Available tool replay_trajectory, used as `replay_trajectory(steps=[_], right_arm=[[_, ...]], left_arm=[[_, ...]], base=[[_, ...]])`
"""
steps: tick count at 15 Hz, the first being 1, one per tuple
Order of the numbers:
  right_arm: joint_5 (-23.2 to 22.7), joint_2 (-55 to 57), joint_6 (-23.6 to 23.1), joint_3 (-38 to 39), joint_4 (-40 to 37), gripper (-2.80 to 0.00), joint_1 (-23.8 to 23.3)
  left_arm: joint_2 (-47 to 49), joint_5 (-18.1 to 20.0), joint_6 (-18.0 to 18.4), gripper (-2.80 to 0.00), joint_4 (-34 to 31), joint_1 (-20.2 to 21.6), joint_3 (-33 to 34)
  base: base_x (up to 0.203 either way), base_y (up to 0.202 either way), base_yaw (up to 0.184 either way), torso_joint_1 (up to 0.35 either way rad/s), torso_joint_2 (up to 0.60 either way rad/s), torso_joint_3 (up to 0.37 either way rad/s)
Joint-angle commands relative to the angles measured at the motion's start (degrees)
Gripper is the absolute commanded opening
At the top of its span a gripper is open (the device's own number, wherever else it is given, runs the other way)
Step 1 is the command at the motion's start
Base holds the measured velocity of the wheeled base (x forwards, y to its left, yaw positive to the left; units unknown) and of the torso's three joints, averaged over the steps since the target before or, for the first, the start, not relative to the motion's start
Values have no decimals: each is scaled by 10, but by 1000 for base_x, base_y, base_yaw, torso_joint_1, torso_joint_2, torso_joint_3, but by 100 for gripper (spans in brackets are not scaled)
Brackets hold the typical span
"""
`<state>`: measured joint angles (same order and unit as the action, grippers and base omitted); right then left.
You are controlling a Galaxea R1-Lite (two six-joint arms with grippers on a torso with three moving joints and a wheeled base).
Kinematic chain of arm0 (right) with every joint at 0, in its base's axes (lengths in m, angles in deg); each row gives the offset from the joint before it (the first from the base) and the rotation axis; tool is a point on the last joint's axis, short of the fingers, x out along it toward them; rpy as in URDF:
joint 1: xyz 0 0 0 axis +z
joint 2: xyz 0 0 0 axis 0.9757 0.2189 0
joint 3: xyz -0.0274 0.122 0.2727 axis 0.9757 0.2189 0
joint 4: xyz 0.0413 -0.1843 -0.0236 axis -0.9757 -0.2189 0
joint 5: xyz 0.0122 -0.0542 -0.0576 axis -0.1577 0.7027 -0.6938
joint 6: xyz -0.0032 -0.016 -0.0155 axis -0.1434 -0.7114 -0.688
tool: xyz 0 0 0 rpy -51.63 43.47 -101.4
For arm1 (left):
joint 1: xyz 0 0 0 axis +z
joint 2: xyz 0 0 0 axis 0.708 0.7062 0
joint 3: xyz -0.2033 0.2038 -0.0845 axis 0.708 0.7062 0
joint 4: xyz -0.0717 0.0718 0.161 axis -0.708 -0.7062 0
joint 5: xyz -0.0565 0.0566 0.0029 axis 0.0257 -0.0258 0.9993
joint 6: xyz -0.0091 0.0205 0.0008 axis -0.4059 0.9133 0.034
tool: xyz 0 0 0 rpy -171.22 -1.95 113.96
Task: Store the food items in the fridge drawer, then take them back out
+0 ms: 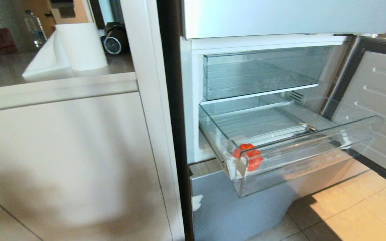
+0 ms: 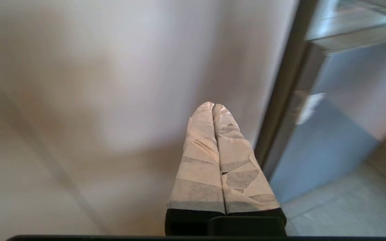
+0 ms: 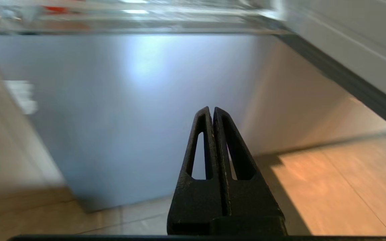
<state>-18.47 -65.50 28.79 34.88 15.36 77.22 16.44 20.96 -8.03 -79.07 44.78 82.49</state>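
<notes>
The fridge drawer (image 1: 313,140), a wide clear plastic bin, stands pulled out of the open fridge in the head view. A small red-orange food item (image 1: 248,156) lies inside at its front left corner. Neither arm shows in the head view. My left gripper (image 2: 213,105), its fingers wrapped in whitish tape, is shut on nothing and points at a pale cabinet panel beside the fridge. My right gripper (image 3: 212,109), black, is shut on nothing and hangs low before the grey lower fridge front (image 3: 139,110), below the drawer's underside (image 3: 129,20).
A second clear bin (image 1: 263,72) sits pushed in above the drawer. The open fridge door (image 1: 377,100) stands at the right. A pale cabinet (image 1: 62,160) with a counter carrying a paper roll (image 1: 80,45) and a bottle (image 1: 34,28) is on the left. Tiled floor (image 1: 354,207) lies below.
</notes>
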Motion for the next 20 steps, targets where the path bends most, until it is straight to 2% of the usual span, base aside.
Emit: replay_trajectory(steps=[1, 6, 7, 9, 11, 13, 15, 18, 19, 20], right_arm=[[-1, 1, -1, 0, 0, -280, 0], [-7, 17, 7, 0, 0, -280, 0], [-7, 48, 7, -2, 8, -280, 0], [-5, 155, 25, -27, 74, -280, 0], [5, 288, 51, -85, 150, -280, -2], [20, 409, 67, -216, 185, -280, -4], [28, 468, 77, -363, 142, -280, 1], [19, 556, 89, -580, -103, -280, 24], [10, 604, 92, -631, -176, -280, 31], [3, 643, 94, -659, -214, -280, 36]], left_arm=[[0, 0, 0, -280, 0, 0, 0], [0, 0, 0, -280, 0, 0, 0], [0, 0, 0, -280, 0, 0, 0], [0, 0, 0, -280, 0, 0, 0], [0, 0, 0, -280, 0, -1, 0], [0, 0, 0, -280, 0, 0, 0], [0, 0, 0, -280, 0, -1, 0], [0, -1, 0, -280, 0, 0, 0], [0, -1, 0, -280, 0, -1, 0], [0, 0, 0, -280, -1, -1, 0]], base=[[1, -13, 171, -1, 1, 2], [2, -5, 100, 3, 2, 2], [0, 0, 0, 0, 0, 0], [0, 0, 0, 0, 0, 0], [0, 0, 0, 0, 0, 0], [0, 0, 0, 0, 0, 0], [0, 0, 0, 0, 0, 0], [0, 0, 0, 0, 0, 0], [0, 0, 0, 0, 0, 0], [0, 0, 0, 0, 0, 0]])
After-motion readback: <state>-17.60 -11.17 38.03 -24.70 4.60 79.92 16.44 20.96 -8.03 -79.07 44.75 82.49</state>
